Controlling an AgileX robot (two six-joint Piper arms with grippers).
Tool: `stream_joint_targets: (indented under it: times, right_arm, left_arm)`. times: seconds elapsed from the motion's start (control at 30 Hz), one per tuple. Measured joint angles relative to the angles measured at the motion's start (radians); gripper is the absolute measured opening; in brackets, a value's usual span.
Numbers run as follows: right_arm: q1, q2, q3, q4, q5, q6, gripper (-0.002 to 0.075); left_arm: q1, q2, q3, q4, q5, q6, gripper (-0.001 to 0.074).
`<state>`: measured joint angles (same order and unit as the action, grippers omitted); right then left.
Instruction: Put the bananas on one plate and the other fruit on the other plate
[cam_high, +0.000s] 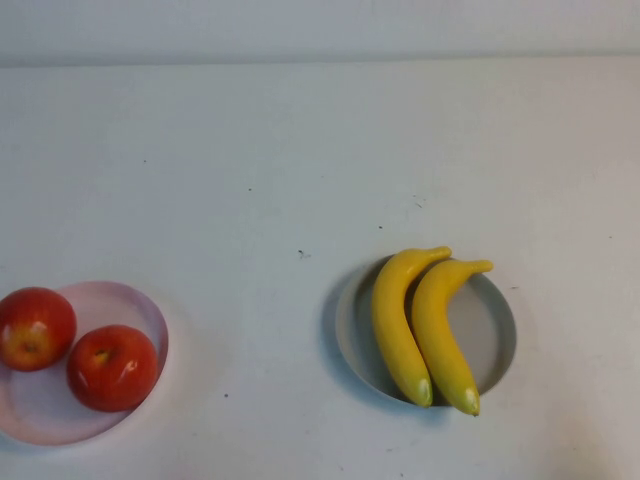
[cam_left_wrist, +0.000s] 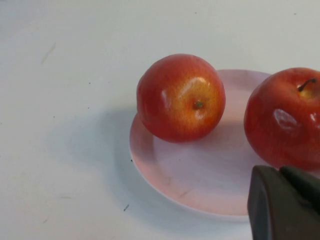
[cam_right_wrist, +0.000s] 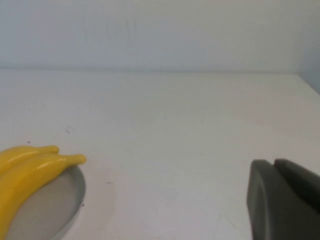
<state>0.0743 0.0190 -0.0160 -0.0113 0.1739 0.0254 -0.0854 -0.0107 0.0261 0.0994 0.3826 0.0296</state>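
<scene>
Two red apples (cam_high: 35, 328) (cam_high: 112, 367) rest on the pale pink plate (cam_high: 45, 415) at the front left. Two yellow bananas (cam_high: 398, 325) (cam_high: 443, 335) lie side by side across the grey-blue plate (cam_high: 494, 335) at the front right. Neither gripper shows in the high view. In the left wrist view my left gripper (cam_left_wrist: 280, 171) is shut and empty, just short of the pink plate (cam_left_wrist: 200, 187) with its apples (cam_left_wrist: 181, 97) (cam_left_wrist: 285, 117). In the right wrist view my right gripper (cam_right_wrist: 274, 163) is shut and empty, off to the side of the bananas (cam_right_wrist: 25, 172) and grey-blue plate (cam_right_wrist: 47, 210).
The white table (cam_high: 300, 150) runs to a pale back wall (cam_high: 320, 25). A few small dark specks (cam_high: 301, 253) mark the surface between the plates.
</scene>
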Motion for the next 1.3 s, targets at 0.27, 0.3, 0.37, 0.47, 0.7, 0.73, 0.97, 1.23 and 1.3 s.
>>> stream_joint_targets:
  times: [0.27, 0.3, 0.37, 0.47, 0.7, 0.73, 0.97, 1.23, 1.3]
  right_arm:
    - [-0.016, -0.027, 0.028, 0.002, 0.091, 0.002, -0.0015]
    - [-0.016, -0.027, 0.035, 0.002, 0.089, 0.002, -0.0015]
    - [-0.016, -0.027, 0.04, 0.011, 0.103, 0.002, -0.0015]
    - [-0.016, -0.027, 0.04, 0.022, 0.148, 0.003, -0.0015]
    - [-0.016, -0.027, 0.04, 0.028, 0.169, 0.003, -0.0015]
    - [-0.016, -0.027, 0.04, 0.028, 0.169, 0.003, -0.0015]
    - [-0.016, -0.027, 0.04, 0.028, 0.169, 0.003, -0.0015]
    - [-0.016, -0.027, 0.04, 0.028, 0.169, 0.003, -0.0015]
    - [-0.016, -0.027, 0.04, 0.028, 0.169, 0.003, -0.0015]
  left_arm:
    - [0.0, -0.002, 0.0, 0.0, 0.0, 0.0, -0.0005]
    - [0.0, -0.002, 0.0, 0.0, 0.0, 0.0, -0.0005]
    - [0.0, -0.002, 0.0, 0.0, 0.0, 0.0, -0.0005]
    - [0.0, -0.002, 0.0, 0.0, 0.0, 0.0, -0.0005]
    - [0.0, -0.002, 0.0, 0.0, 0.0, 0.0, -0.0005]
    - [0.0, -0.002, 0.0, 0.0, 0.0, 0.0, -0.0005]
    - [0.0, -0.002, 0.0, 0.0, 0.0, 0.0, -0.0005]
    - [0.0, -0.002, 0.0, 0.0, 0.0, 0.0, -0.0005]
    - [0.0, -0.002, 0.0, 0.0, 0.0, 0.0, -0.0005]
